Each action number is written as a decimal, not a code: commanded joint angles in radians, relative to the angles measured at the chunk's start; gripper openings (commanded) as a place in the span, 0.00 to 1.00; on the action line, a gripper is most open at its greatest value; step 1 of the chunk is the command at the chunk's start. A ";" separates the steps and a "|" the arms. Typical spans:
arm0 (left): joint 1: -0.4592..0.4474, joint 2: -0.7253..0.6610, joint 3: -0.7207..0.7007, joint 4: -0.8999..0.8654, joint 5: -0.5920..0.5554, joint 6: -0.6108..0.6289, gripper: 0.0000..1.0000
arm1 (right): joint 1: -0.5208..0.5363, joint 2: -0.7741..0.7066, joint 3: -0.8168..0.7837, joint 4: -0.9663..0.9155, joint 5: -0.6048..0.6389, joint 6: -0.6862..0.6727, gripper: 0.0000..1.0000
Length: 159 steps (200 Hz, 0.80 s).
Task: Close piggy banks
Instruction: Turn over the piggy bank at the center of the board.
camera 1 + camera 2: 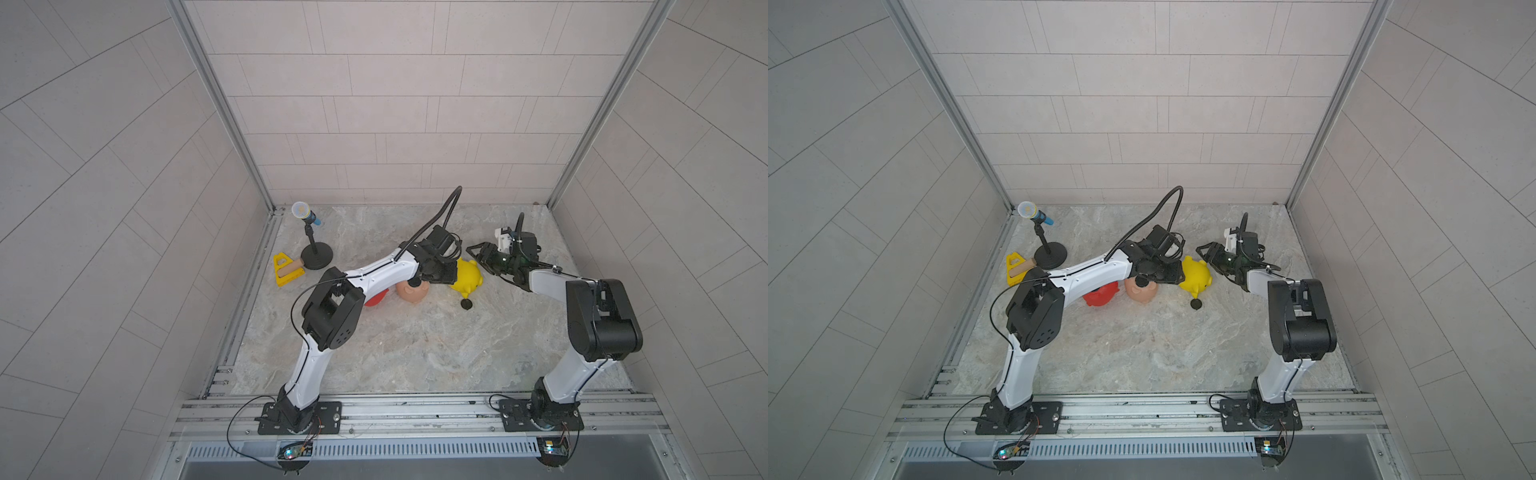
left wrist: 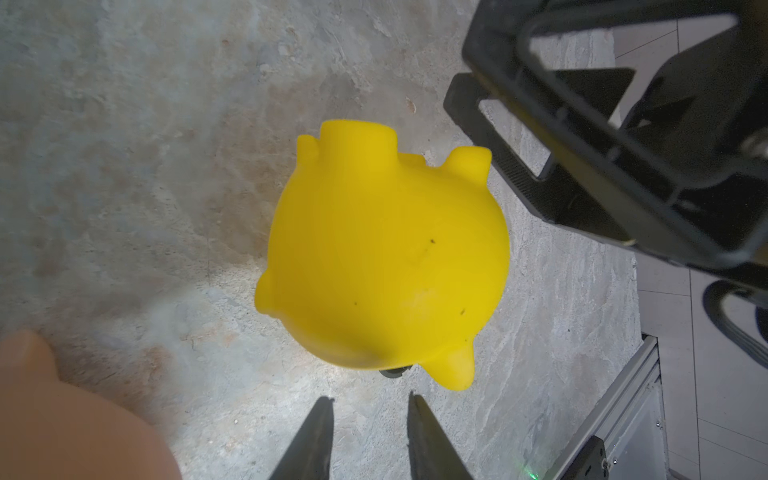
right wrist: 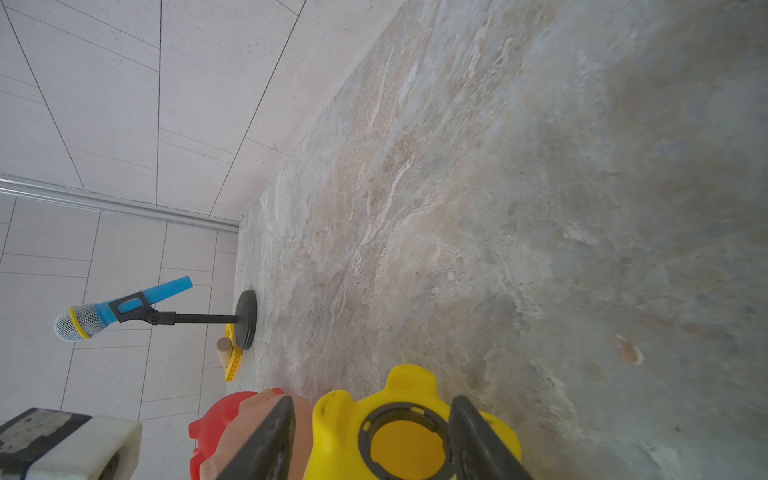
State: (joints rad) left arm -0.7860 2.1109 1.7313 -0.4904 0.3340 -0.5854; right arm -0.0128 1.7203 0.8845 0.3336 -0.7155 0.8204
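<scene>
The yellow piggy bank (image 1: 467,275) (image 2: 386,249) lies on its side at mid-table. Its round belly hole (image 3: 409,446) is uncovered and faces my right gripper (image 3: 372,401) (image 1: 478,259). That gripper is open, its fingers level with the hole's two sides and apart from the pig. A black plug (image 1: 466,304) lies loose on the table beside the yellow pig. My left gripper (image 2: 370,401) (image 1: 446,275) hovers open on the pig's other side, with bare table between its tips. The peach-pink piggy bank (image 1: 409,294) carries a black plug (image 1: 414,283). The red piggy bank (image 1: 1100,294) is partly hidden under my left arm.
A blue toy microphone on a black stand (image 1: 311,239) and a yellow triangular toy with a wooden peg (image 1: 286,270) stand at the back left. Tiled walls close three sides. An aluminium rail (image 1: 415,409) with both arm bases runs along the front.
</scene>
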 commanded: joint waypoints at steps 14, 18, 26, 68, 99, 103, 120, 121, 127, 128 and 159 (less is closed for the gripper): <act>-0.004 0.019 0.031 -0.028 -0.011 0.019 0.35 | 0.011 0.016 0.012 0.020 -0.015 0.007 0.60; -0.004 0.021 0.032 -0.028 -0.010 0.019 0.35 | 0.011 0.016 0.011 0.020 -0.016 0.008 0.60; -0.005 0.024 0.033 -0.030 -0.010 0.019 0.35 | 0.011 0.016 0.010 0.021 -0.019 0.008 0.60; -0.004 0.044 0.054 -0.042 -0.013 0.023 0.35 | 0.013 0.004 -0.001 0.025 -0.031 0.014 0.60; -0.004 0.057 0.063 -0.046 -0.017 0.023 0.35 | 0.013 -0.008 -0.013 0.032 -0.039 0.023 0.60; -0.004 0.057 0.064 -0.048 -0.018 0.024 0.35 | 0.013 -0.009 -0.014 0.032 -0.041 0.024 0.60; -0.004 0.064 0.068 -0.052 -0.022 0.025 0.35 | 0.013 -0.011 -0.021 0.040 -0.049 0.030 0.60; -0.004 0.064 0.069 -0.053 -0.023 0.025 0.35 | 0.013 -0.011 -0.021 0.040 -0.050 0.030 0.60; -0.004 0.066 0.069 -0.054 -0.025 0.025 0.35 | 0.013 -0.013 -0.023 0.041 -0.051 0.032 0.60; -0.004 0.066 0.070 -0.054 -0.025 0.025 0.35 | 0.013 -0.014 -0.024 0.041 -0.051 0.031 0.60; -0.004 0.075 0.075 -0.057 -0.026 0.026 0.35 | 0.013 -0.030 -0.033 0.044 -0.062 0.038 0.60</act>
State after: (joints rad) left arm -0.7860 2.1651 1.7802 -0.5289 0.3241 -0.5819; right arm -0.0063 1.7241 0.8680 0.3489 -0.7589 0.8440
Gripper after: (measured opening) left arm 0.352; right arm 0.601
